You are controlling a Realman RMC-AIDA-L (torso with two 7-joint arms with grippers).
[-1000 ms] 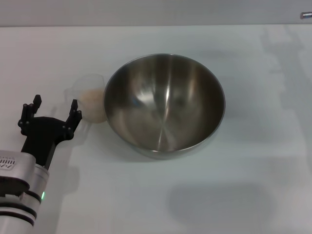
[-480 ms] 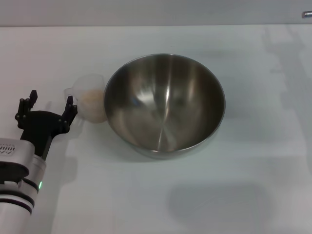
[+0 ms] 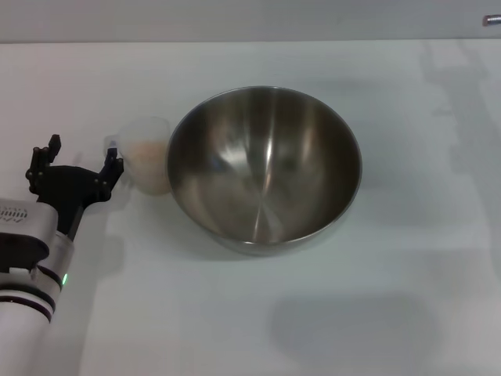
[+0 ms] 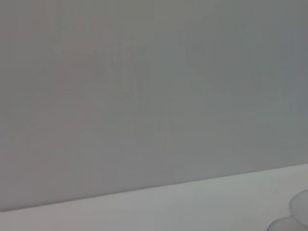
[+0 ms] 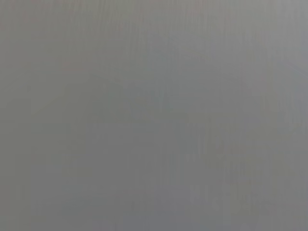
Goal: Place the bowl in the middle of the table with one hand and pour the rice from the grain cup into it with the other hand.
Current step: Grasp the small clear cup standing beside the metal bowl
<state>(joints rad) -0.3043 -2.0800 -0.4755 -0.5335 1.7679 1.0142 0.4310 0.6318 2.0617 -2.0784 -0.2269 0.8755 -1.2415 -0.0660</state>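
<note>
Already the bowl (image 3: 264,166) sat near the middle of the table (image 3: 407,298), so by my reading you had the placing done and the pouring step in hand; your left gripper (image 3: 78,160) hovered low at the near left of the table, fingers spread wide and grasping nothing, its nearer fingertip just beside the grain cup (image 3: 145,164) but, as far as the head view showed, not closed around it; the cup stood upright on the table, pressed close against the bowl's left wall, whether touching I could not tell; the rice (image 3: 148,160) lay inside it as a pale beige heap filling much of the clear plastic; the bowl was shiny grey steel, bare inside, and far wider than the cup; the next move, I judged, called for you to bring the open fingers around the cup, close them firmly, lift it clear of the bowl's rim and tip it over the hollow; your right gripper was not in view, and its wrist camera showed only blank grey.
</note>
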